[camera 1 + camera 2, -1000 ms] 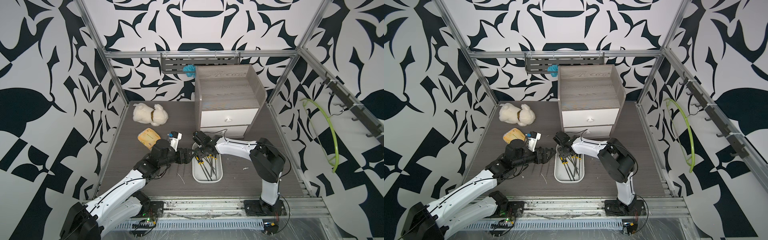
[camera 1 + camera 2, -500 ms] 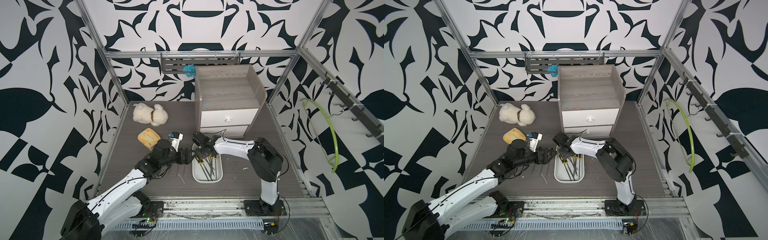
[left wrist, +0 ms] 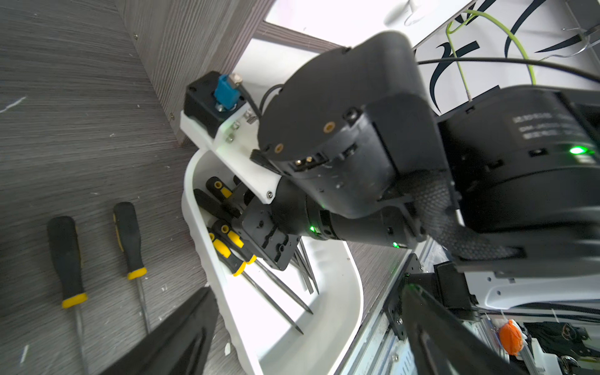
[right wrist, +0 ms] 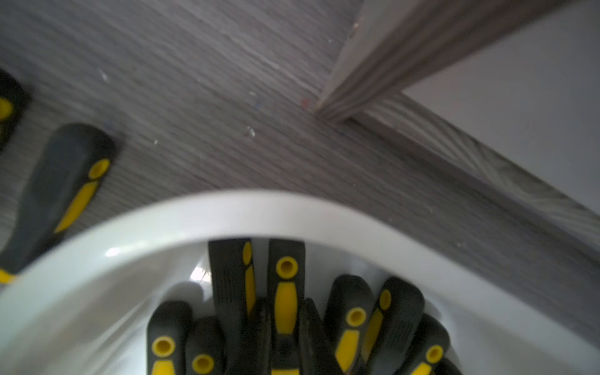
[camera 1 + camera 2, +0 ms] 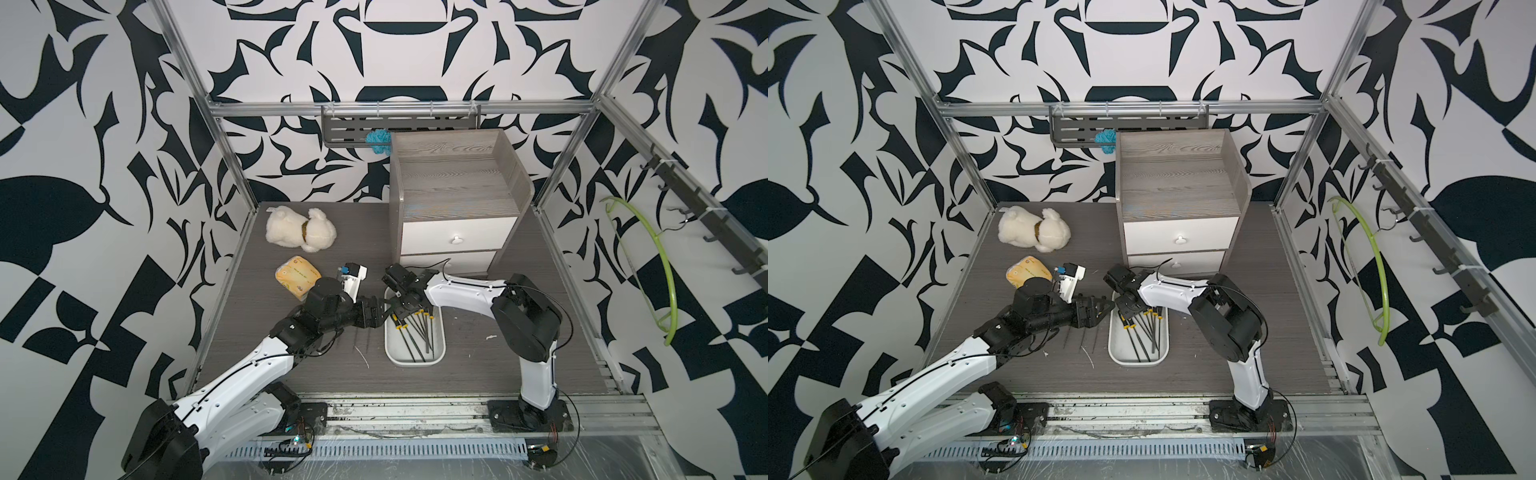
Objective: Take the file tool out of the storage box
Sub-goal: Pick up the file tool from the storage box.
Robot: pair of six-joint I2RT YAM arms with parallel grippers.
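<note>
The storage box point(image 5: 415, 362) point(image 5: 1138, 362) is a shallow white tray in front of the cabinet, holding several file tools with black-and-yellow handles point(image 5: 417, 332). My right gripper point(image 5: 400, 308) point(image 5: 1126, 306) point(image 3: 232, 203) reaches down into its far end. In the right wrist view its gripper point(image 4: 285, 306) has a dark finger on each side of one file tool handle point(image 4: 285, 269), shut on it. My left gripper point(image 5: 380, 314) point(image 5: 1100, 309) point(image 3: 308, 287) hovers at the tray's left rim, wide open and holding nothing.
Three more files point(image 3: 66, 259) point(image 3: 130, 240) lie on the table left of the tray. The grey cabinet point(image 5: 457, 199) stands just behind it. A plush dog point(image 5: 301, 228) and a yellow packet point(image 5: 297, 276) sit at the back left. A green hanger point(image 5: 660, 266) hangs on the right wall.
The right gripper's jaws have narrowed around the file handle, and its arm has shifted slightly left. The left arm has barely moved.
</note>
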